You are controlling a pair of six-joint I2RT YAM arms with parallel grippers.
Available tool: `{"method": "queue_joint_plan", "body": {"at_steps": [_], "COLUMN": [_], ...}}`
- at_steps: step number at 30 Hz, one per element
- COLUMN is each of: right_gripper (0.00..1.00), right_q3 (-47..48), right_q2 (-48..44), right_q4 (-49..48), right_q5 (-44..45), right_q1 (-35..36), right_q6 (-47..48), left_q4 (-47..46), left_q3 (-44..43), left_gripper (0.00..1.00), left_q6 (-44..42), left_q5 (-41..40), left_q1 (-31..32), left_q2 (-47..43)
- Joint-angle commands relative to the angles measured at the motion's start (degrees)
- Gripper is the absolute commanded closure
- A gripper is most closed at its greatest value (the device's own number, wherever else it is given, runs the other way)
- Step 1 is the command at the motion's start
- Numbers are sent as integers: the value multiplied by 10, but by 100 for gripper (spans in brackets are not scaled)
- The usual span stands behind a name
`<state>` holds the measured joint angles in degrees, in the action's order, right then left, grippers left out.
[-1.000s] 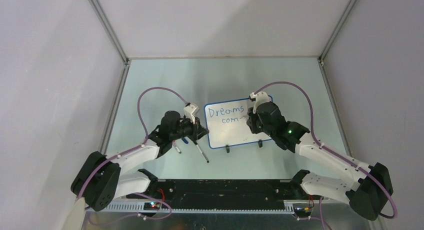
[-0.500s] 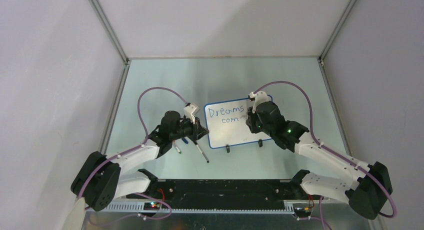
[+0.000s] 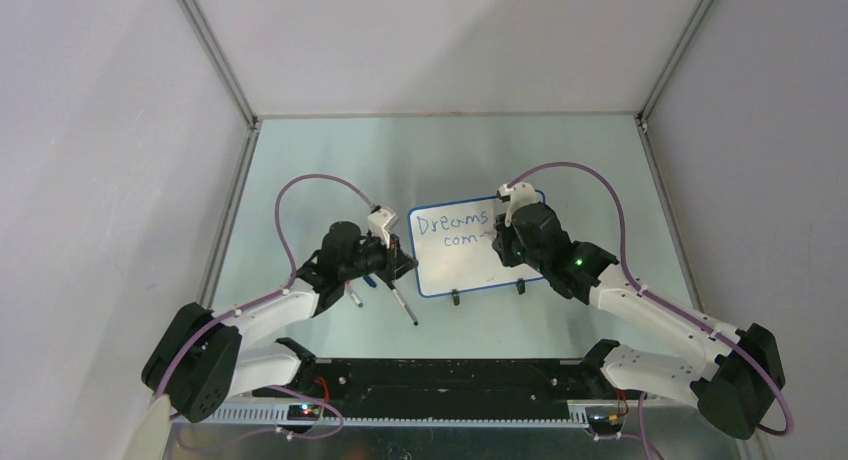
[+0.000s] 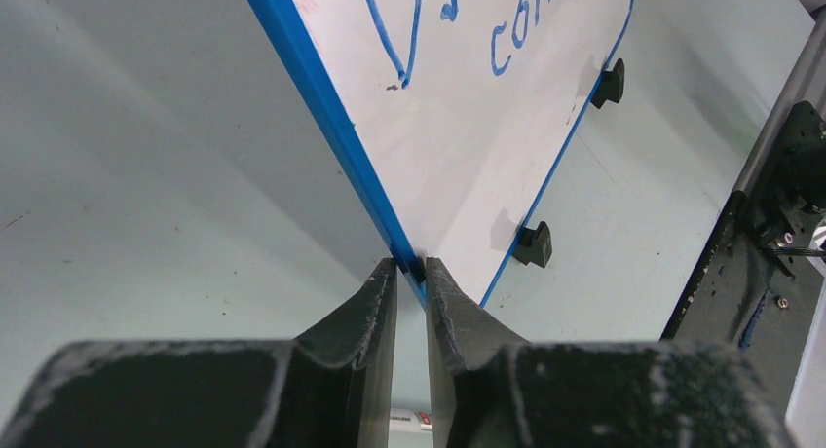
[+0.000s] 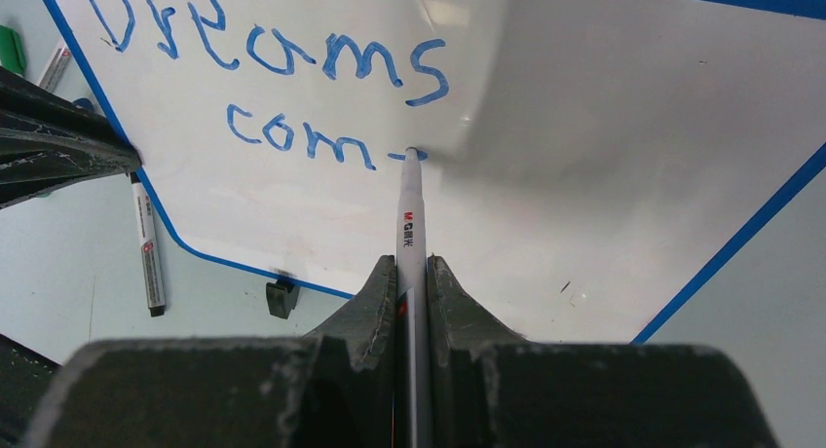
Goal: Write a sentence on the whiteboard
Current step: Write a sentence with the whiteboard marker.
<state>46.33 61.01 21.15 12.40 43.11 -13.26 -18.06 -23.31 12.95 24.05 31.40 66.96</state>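
the left gripper [image 4: 410, 273] pinched the whiteboard [image 4: 468, 156] by its rim, and any slip there risked the right gripper's [image 5: 411, 273] clamped marker [image 5: 410, 209] smearing the sentence [image 5: 292, 88].

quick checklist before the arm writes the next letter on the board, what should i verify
1. Marker held in the right end effector: ok, jaws shut on its barrel.
2. Marker tip on the whiteboard: ok, it touches just after "com".
3. Left end effector steadying the board: ok, pinching its blue rim.
4. Sentence complete: not ok, only "Dreams com" is written.
5. Room for the rest: ok, bare white to the right and below.
6. Ink flowing well: cannot tell.
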Motion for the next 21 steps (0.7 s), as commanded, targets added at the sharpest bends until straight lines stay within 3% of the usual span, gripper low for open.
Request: {"method": "queue_joint_plan", "body": {"at_steps": [1,21], "right_gripper": [100,100], "right_q3": [23,39], "right_q2": [-5,18], "right_q4": [-4,-19], "right_q5": [19,-13], "right_q1": [-6,-4], "right_q6": [7,12], "left_q4": [-10,-10], "left_q3": [-11,-11], "left_gripper": [79,79], "left_q6": [-13,-13], "left_q5": [5,4], "left_q1": [3,3], "left_q2": [-11,-11]}}
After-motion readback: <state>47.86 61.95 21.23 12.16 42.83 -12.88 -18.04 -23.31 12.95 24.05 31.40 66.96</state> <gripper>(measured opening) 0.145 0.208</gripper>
